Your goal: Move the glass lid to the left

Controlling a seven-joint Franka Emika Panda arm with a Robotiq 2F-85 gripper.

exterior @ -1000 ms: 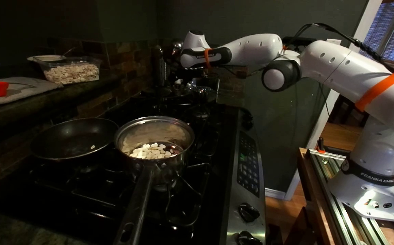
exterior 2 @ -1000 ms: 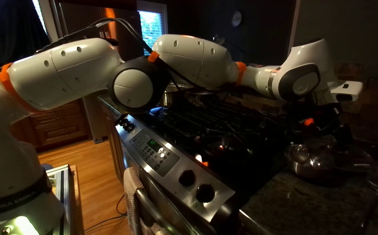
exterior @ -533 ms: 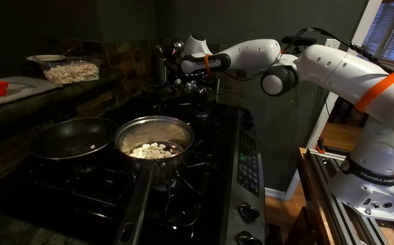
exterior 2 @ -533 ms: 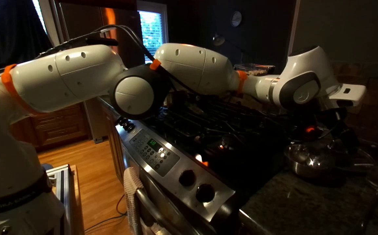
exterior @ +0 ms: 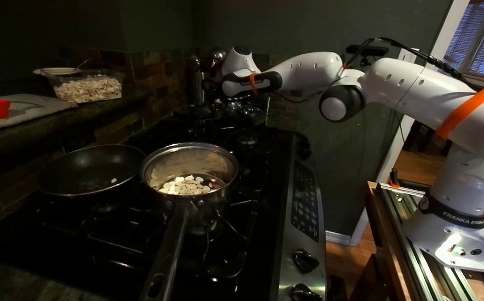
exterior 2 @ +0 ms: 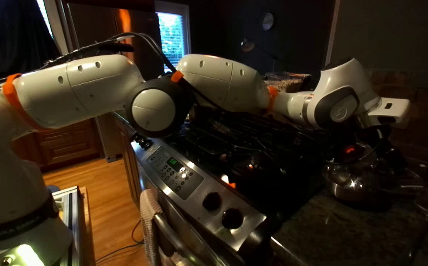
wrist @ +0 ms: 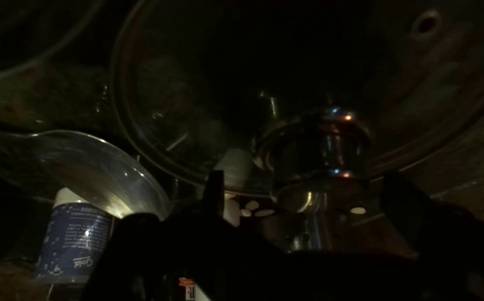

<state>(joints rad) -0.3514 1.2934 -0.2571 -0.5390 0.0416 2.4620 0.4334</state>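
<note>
Gripper is spread wide; lid sits just beyond the fingertips in wrist view, its knob showing between them, can't tell if touching, too dark

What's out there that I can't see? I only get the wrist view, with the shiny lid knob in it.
Observer: In an exterior view, a steel saucepan with pale pieces inside stands on the stove.
Operator: Ooh! Anything next to it?
Observer: Yes, a dark frying pan.
Operator: Okay. My pincer looks open at the glass lid. Is anything hanging down?
Observer: Yes, in an exterior view, a pale towel hangs on the oven handle.
</note>
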